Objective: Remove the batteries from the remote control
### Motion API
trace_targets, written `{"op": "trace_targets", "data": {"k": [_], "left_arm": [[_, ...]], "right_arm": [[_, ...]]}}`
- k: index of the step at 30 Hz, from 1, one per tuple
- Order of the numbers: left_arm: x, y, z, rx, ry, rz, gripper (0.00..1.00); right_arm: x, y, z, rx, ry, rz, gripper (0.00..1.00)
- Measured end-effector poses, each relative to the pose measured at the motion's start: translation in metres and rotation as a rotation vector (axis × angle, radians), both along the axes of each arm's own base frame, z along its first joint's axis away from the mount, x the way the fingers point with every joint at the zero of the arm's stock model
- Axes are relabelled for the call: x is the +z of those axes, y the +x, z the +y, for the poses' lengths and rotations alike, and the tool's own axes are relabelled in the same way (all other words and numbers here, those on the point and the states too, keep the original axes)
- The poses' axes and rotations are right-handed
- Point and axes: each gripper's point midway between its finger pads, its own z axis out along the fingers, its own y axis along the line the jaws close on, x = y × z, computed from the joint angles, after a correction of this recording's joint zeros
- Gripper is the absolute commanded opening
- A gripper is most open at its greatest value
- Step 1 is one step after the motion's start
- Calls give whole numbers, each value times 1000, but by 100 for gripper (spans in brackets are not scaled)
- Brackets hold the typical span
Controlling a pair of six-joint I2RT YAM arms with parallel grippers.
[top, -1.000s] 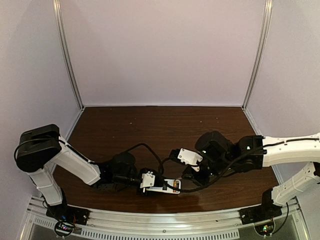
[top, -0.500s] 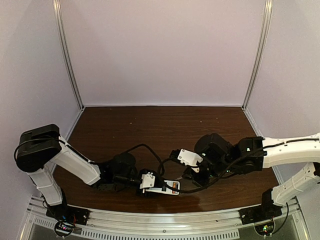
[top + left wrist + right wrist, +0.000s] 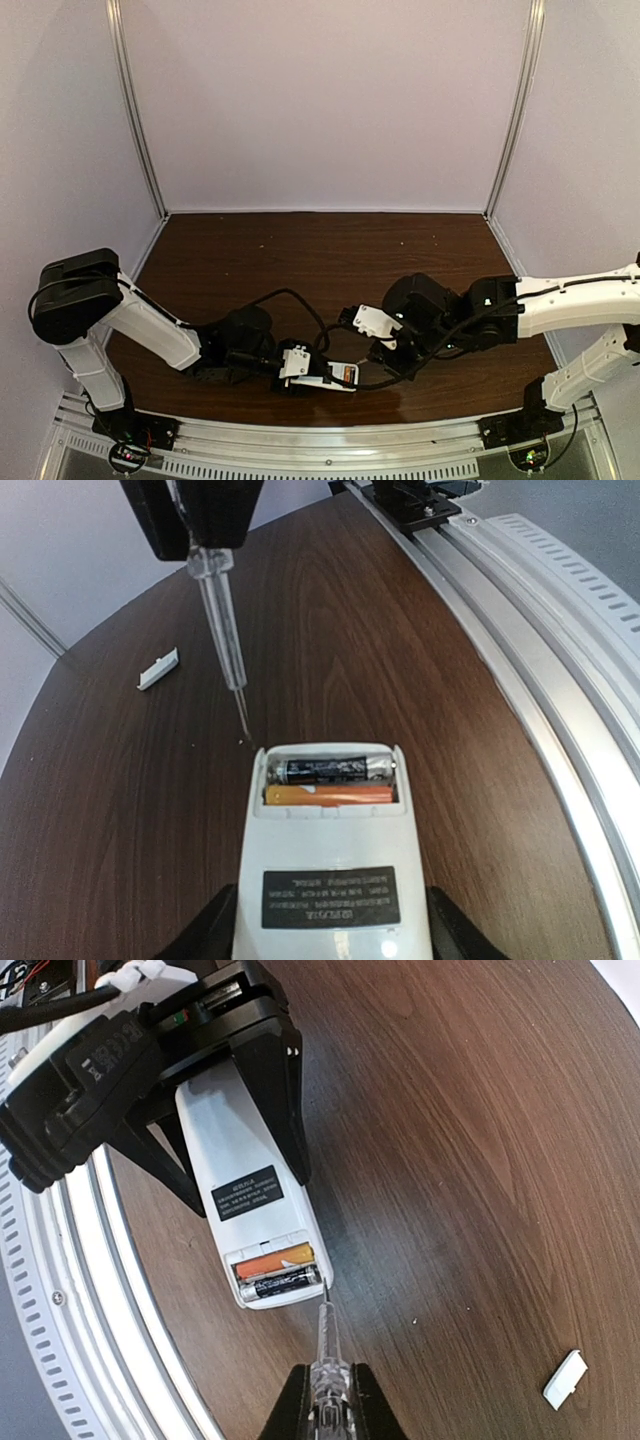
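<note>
The white remote control [image 3: 330, 865] is back-up just above the table, held at its sides by my left gripper [image 3: 330, 950]; it also shows in the right wrist view [image 3: 255, 1205] and the top view [image 3: 335, 376]. Its battery bay is open. Inside lie a dark battery [image 3: 328, 770] with a silvery end and an orange battery [image 3: 330, 794], also seen in the right wrist view as dark [image 3: 278, 1283] and orange [image 3: 272, 1261]. My right gripper [image 3: 328, 1400] is shut on a clear-handled screwdriver [image 3: 325, 1345]; its tip sits beside the bay's corner, near the dark battery's end.
The small flat white plastic piece [image 3: 158, 668] lies on the brown table away from the remote, also in the right wrist view [image 3: 565, 1378]. A metal rail [image 3: 540, 630] runs along the table's near edge, close beside the remote.
My right arm has moved left toward the remote, bringing the screwdriver tip up to the open battery bay. The left gripper and remote stay put.
</note>
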Motion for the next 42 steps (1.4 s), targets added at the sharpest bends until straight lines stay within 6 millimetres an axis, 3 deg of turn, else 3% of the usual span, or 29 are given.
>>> {"op": "trace_targets", "data": {"k": [11,42], "left_arm": [[0,-1,0,-3,0,2,0],[-1,-2,1,-12,3,13,0]], "right_arm": [[-4,-3,12,31,5,21,0],[-7,3,18,21,-1,4,0]]}}
